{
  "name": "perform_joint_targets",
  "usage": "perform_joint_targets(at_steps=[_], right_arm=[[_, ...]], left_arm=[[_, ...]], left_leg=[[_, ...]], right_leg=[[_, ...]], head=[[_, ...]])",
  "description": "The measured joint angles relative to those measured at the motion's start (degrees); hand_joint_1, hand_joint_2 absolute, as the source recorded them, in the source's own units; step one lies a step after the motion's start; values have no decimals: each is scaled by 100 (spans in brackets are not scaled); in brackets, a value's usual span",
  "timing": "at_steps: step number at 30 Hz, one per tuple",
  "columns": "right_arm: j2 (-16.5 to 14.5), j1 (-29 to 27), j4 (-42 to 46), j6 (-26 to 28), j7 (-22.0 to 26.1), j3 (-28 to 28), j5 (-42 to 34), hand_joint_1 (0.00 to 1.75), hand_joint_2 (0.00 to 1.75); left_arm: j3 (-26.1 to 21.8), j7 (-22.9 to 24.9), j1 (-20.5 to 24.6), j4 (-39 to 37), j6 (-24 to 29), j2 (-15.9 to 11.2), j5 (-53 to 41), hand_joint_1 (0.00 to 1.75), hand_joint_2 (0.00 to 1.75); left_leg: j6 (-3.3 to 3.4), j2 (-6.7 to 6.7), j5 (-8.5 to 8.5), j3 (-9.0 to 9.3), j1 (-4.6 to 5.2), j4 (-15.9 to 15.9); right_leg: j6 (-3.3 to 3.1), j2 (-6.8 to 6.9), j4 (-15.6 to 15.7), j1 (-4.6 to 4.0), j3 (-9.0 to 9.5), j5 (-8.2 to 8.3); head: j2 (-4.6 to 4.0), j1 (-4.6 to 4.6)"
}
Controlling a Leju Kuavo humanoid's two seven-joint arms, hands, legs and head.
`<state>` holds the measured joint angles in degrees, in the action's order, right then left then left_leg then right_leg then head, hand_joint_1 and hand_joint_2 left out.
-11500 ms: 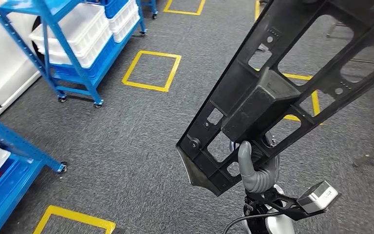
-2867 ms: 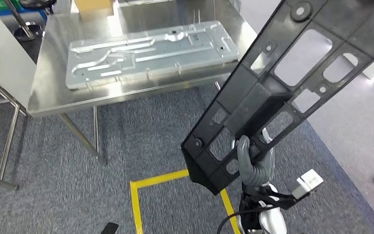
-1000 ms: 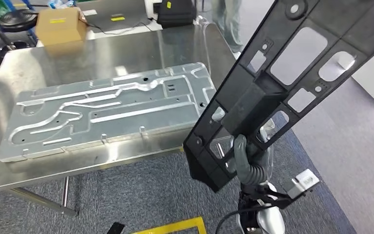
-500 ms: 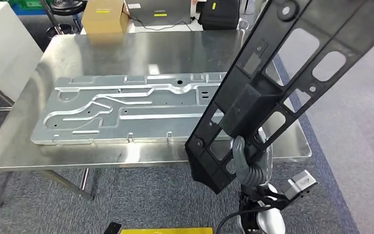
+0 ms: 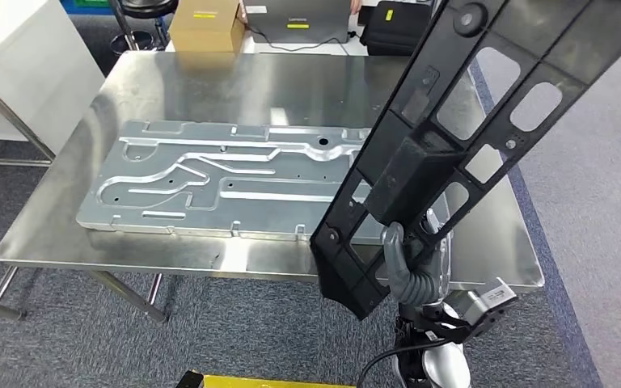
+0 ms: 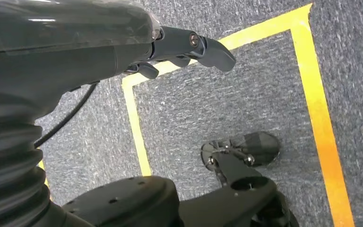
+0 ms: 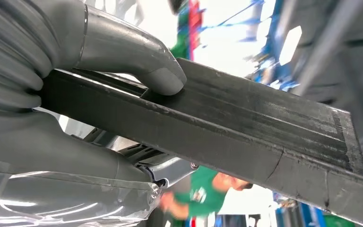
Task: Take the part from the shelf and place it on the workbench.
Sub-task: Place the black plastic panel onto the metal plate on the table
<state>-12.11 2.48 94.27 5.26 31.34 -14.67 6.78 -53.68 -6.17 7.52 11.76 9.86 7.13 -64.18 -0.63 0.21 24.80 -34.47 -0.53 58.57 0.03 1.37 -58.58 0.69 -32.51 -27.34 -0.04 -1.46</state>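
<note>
The workbench [image 5: 65, 234], a bare steel table, stood square ahead of the robot, with grey carpet below it. On it lay a long embossed metal plate [image 5: 210, 186], flat, running across the bench and covering most of the middle; its right end was hidden behind the part. The part [image 5: 453, 137] was held up in the air over the bench's right near corner, not touching the bench. Its long axis ran on a diagonal, low end near the robot, by the bench's front edge, high end up and away to the right, out of the picture. It was tilted steeply, its ribbed face toward the camera. The part was a long, flat, black plastic frame with several rectangular and rounded cut-outs, small round holes, a raised block at mid-length and a pointed tab at the low end. The right hand [image 5: 408, 271] gripped it near the low end; in the right wrist view the thumb [image 7: 137, 54] pressed on one face of the part's edge and the palm bore on the other, clamped tight. A cardboard box [image 5: 206, 24] sat at the bench's far edge, with a laptop [image 5: 295, 18] and a black bag [image 5: 392, 20] beside it, all well apart from the part. In the left wrist view the left hand [image 6: 184, 47] hung over carpet with yellow tape [image 6: 321, 132], fingers apart, holding nothing.
</note>
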Motion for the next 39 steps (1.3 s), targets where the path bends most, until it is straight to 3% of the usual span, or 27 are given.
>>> perform_joint_targets(at_steps=[2, 4, 6, 8, 9, 10, 11, 13, 14, 18, 20, 22, 23, 24, 25, 28, 30, 33, 35, 37, 38, 39], right_arm=[[37, 21, -32, 387, -108, 73, 446, 175, 175], [92, 65, -66, 777, -219, 185, 950, 175, 175], [147, 112, -107, 1309, -357, 303, 1709, 175, 175], [185, 129, -154, 1882, -437, 396, 2530, 175, 175], [197, 134, -169, 2078, -443, 431, 2803, 175, 175], [206, 144, -178, 2210, -442, 458, 2981, 175, 175], [210, 154, -180, 2295, -435, 476, 3084, 175, 175], [213, 167, -184, 2520, -374, 492, 3270, 175, 175], [213, 167, -186, 2720, -292, 495, 3423, 175, 175], [48, 167, -88, 3423, 466, 684, 4486, 175, 175], [-145, 171, 29, 3466, 742, 825, 4939, 175, 175], [-319, 164, 204, 3474, 823, 968, 5383, 175, 175], [-381, 164, 306, 3474, 833, 1050, 5579, 175, 175], [-431, 168, 410, 3474, 832, 1129, 5743, 175, 175], [-459, 174, 505, 3474, 827, 1194, 5870, 175, 175], [-494, 192, 765, 3475, 740, 1324, 6286, 175, 175], [-502, 234, 874, 3478, 554, 1371, 6709, 175, 175], [-479, 339, 840, 3477, -44, 1387, 7499, 175, 175], [-396, 477, 701, 3476, -705, 1351, 7926, 175, 175], [-189, 674, 425, 3476, -1365, 1271, 8114, 175, 175], [-35, 792, 227, 3475, -1623, 1225, 8130, 175, 175], [127, 909, 16, 3474, -1797, 1186, 8109, 175, 175]], left_arm=[[-24, -27, -47, 0, 0, -1, 32, 0, 175], [-39, -33, -85, 0, 0, -1, 49, 0, 175], [-48, -32, -97, 0, -2, 10, 49, 0, 175], [-51, -32, -104, 0, -7, 26, 46, 0, 175], [-52, -31, -110, 0, -8, 33, 45, 0, 175], [-52, -31, -116, 0, -10, 39, 44, 0, 175], [-52, -29, -119, 0, -11, 49, 43, 0, 175], [-52, -26, -116, 0, -17, 73, 38, 0, 175], [-52, -24, -114, 0, -21, 85, 31, 0, 175], [-52, -4, -125, 0, -29, 107, -16, 0, 175], [-52, 0, -118, 0, -38, 111, -39, 0, 175], [-52, 2, -114, 0, -63, 115, -66, 0, 175], [-52, 2, -118, 0, -78, 117, -75, 0, 175], [-52, 3, -121, 0, -91, 120, -81, 0, 175], [-52, 6, -123, 0, -99, 122, -86, 0, 175], [-52, 11, -114, 0, -111, 127, -91, 0, 175], [-51, 10, -108, 0, -116, 136, -88, 0, 175], [-52, 7, -119, 0, -120, 148, -77, 0, 175], [-52, 2, -114, 0, -128, 159, -65, 0, 175], [-52, -1, -115, 0, -147, 166, -54, 0, 175], [-52, 0, -123, 0, -159, 166, -49, 0, 175], [-52, 1, -132, 0, -170, 166, -45, 0, 175]], left_leg=[[67, -14, -5, 23, -5, -48], [135, -25, -20, 59, -22, -96], [192, -42, -12, 71, -9, -103], [219, -70, 6, 78, 10, -93], [219, -86, 18, 86, 14, -82], [213, -102, 35, 99, 16, -68], [200, -116, 57, 111, 17, -49], [158, -139, 99, 114, 36, -7], [134, -147, 112, 108, 43, 5], [10, -138, 180, 103, 41, 40], [-39, -101, 426, -61, 29, 441], [-67, -76, 752, -410, 18, 1176], [-76, -71, 830, -555, 14, 1456], [-80, -67, 803, -616, 11, 1556], [-77, -63, 656, -555, 6, 1410], [-24, -44, 128, -48, 10, 339], [32, -40, 98, 92, 35, 30], [133, -52, 77, 125, 26, -51], [202, -54, 43, 154, 12, -107], [235, -56, 38, 153, 31, -110], [242, -57, 40, 151, 40, -106], [245, -59, 42, 150, 48, -100]], right_leg=[[68, -6, -10, 12, 9, -24], [112, -43, -288, 24, -110, -203], [129, -79, -1022, 29, -495, -546], [134, -90, -1588, 27, -836, -680], [128, -92, -1555, 26, -852, -572], [116, -95, -1306, 26, -757, -369], [96, -104, -921, 26, -590, -136], [62, -130, -283, 10, -302, 117], [50, -141, -140, 2, -244, 141], [-48, -144, -63, 14, -211, 136], [-100, -131, -32, 29, -173, 136], [-133, -108, -33, 17, -157, 116], [-140, -98, -34, 11, -152, 109], [-143, -92, -35, 8, -144, 101], [-138, -91, -36, 8, -130, 93], [-93, -97, -44, -4, -80, 58], [-38, -98, -44, -15, -83, 54], [56, -96, -76, -6, -92, 18], [101, -105, -436, 1, -251, -200], [122, -112, -1142, 5, -609, -518], [127, -112, -1442, 6, -774, -605], [127, -112, -1564, 6, -857, -582]], head=[[0, -2], [-1, -8], [-1, -10], [0, -9], [0, -9], [0, -9], [0, -9], [0, -7], [0, -4], [0, 2], [0, 19], [0, 30], [0, 30], [0, 30], [0, 30], [-1, 30], [-1, 26], [0, 23], [0, 13], [-1, 4], [-1, 5], [-1, 4]])
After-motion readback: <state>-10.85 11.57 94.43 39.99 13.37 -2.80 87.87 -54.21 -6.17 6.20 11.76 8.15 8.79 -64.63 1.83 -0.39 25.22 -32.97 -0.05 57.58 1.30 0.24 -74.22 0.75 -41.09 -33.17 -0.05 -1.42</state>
